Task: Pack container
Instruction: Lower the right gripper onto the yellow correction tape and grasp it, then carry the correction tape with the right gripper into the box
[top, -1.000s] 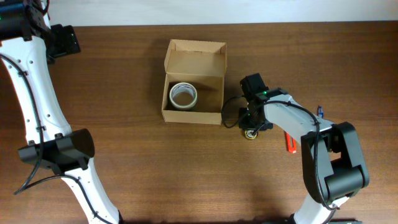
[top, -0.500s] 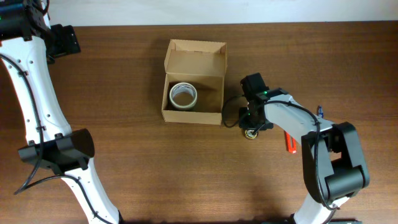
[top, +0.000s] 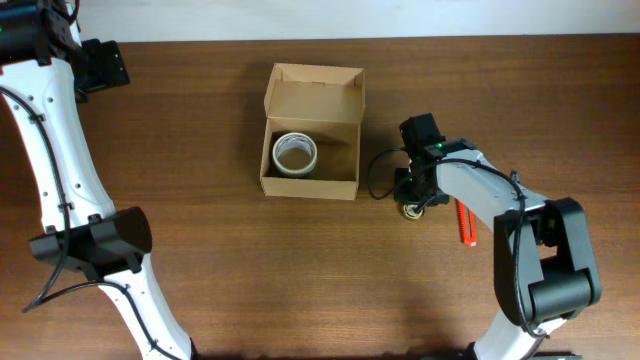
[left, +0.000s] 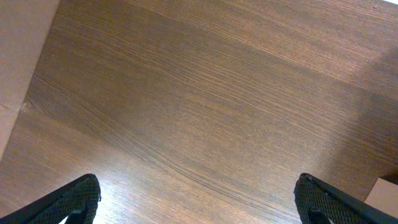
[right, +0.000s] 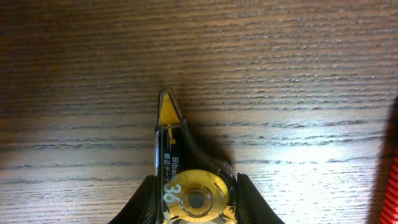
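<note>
The tan cardboard box (top: 311, 142) stands open at the table's middle back, its flap lid folded away from me. A white tape roll (top: 295, 154) lies inside on the left. My right gripper (top: 410, 203) is just right of the box, shut on a yellow and clear correction tape dispenser (right: 186, 180), which shows as a small yellow spot in the overhead view (top: 410, 211). In the right wrist view both fingers (right: 194, 202) press its sides. My left gripper (left: 196, 199) is open and empty over bare wood at the far left back.
A red pen-like object (top: 464, 224) lies on the table right of the right gripper; its red edge shows in the right wrist view (right: 392, 180). A corner of the box shows at the lower right of the left wrist view (left: 385, 190).
My right gripper has shifted a little to the right, away from the box, with the dispenser in it. The left arm has not moved.
</note>
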